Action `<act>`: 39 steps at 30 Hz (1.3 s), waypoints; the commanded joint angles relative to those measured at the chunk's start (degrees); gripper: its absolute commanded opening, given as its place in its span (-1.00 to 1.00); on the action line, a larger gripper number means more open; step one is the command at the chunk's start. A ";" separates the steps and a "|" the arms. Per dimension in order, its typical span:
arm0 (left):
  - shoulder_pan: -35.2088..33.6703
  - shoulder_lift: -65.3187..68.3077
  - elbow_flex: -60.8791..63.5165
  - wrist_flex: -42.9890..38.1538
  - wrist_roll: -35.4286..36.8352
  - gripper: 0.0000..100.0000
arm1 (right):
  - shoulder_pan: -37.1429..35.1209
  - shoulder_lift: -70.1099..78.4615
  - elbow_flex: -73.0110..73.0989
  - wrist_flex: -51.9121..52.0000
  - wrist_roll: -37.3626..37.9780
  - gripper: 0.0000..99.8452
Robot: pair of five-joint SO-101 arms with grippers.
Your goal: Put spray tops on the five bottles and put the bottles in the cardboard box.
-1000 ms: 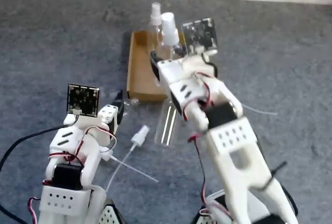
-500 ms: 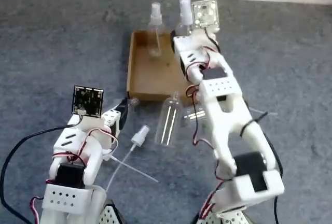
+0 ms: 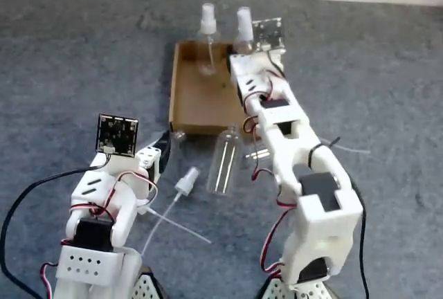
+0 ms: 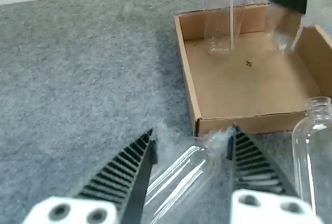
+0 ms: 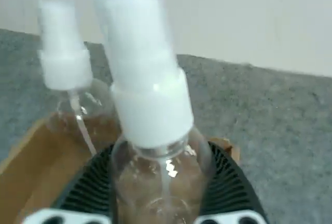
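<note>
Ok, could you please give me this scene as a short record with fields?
box: cardboard box, open, one capped bottle standing inside
right hand: shut on held bottle, capped, upright at the box's far corner
left hand: open, astride a capless bottle lying before the box
loose: spare bottle, capless, lying down; spray top beside it

Illum.: bright, even and diffuse, from overhead; no hard shadows anywhere.

Brown cardboard box [image 3: 201, 102]: floor lit evenly, inner walls slightly darker.

Grey fuzzy table cover [image 3: 83, 50] round the box: soft, faint shadows only, hugging the box's walls.

Glare: thin white streaks run lengthwise on the clear capless plastic bottle [image 3: 225, 160] lying just in front of the box. Small spec. highlights show on the clear plastic bottle with white spray top [image 5: 150, 182] at the box's far right corner.
</note>
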 commanded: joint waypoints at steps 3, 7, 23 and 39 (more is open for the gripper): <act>-0.84 -0.66 -0.22 -0.18 0.26 -0.62 | 1.01 1.45 -6.20 -3.21 -0.62 -0.99; -0.84 -0.66 -0.22 -0.09 0.26 -0.62 | 1.01 4.26 -8.48 -3.21 -0.62 -0.99; -0.84 -0.66 -0.22 -0.09 0.26 -0.62 | 0.75 9.27 -12.88 -2.95 -0.44 -0.93; -0.84 -0.66 -0.22 -0.09 0.26 -0.62 | 0.31 9.10 -12.88 -2.59 -0.35 -0.59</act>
